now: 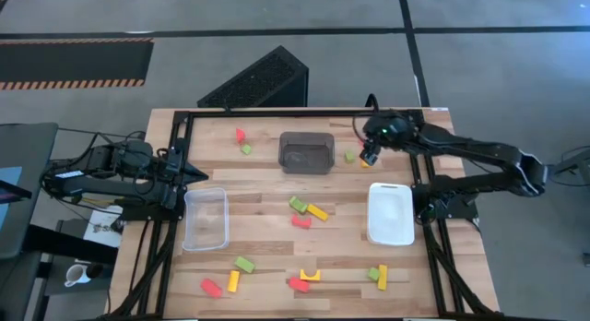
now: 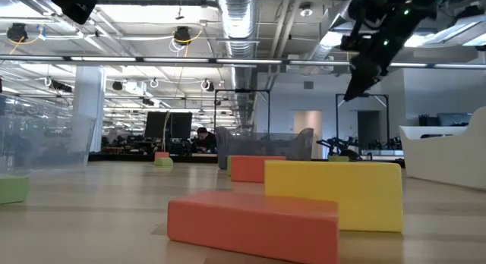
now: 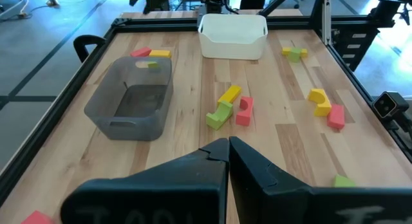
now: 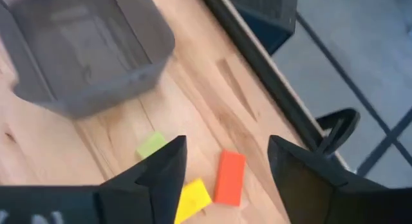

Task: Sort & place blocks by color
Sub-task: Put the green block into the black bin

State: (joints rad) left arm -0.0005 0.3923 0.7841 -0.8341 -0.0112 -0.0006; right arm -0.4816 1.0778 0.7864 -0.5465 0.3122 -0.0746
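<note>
Red, yellow and light green blocks lie scattered on the wooden table (image 1: 267, 187). My right gripper (image 4: 226, 141) hangs open above the table's far side, right of the dark grey bin (image 1: 306, 152). Below its spread fingers lie a red block (image 4: 228, 177), a yellow block (image 4: 193, 198) and a green block (image 4: 151, 145), none of them touched. In the high view only the green and yellow ones show beside the gripper (image 1: 369, 158). My left gripper (image 3: 228, 147) waits shut at the table's left edge (image 1: 189, 173), holding nothing.
A clear bin (image 1: 205, 219) stands at the left and a white bin (image 1: 391, 213) at the right. Blocks lie in the middle (image 1: 308, 212), along the near edge (image 1: 233, 280) and at the far left (image 1: 240, 135). A black frame (image 1: 277, 112) rims the table.
</note>
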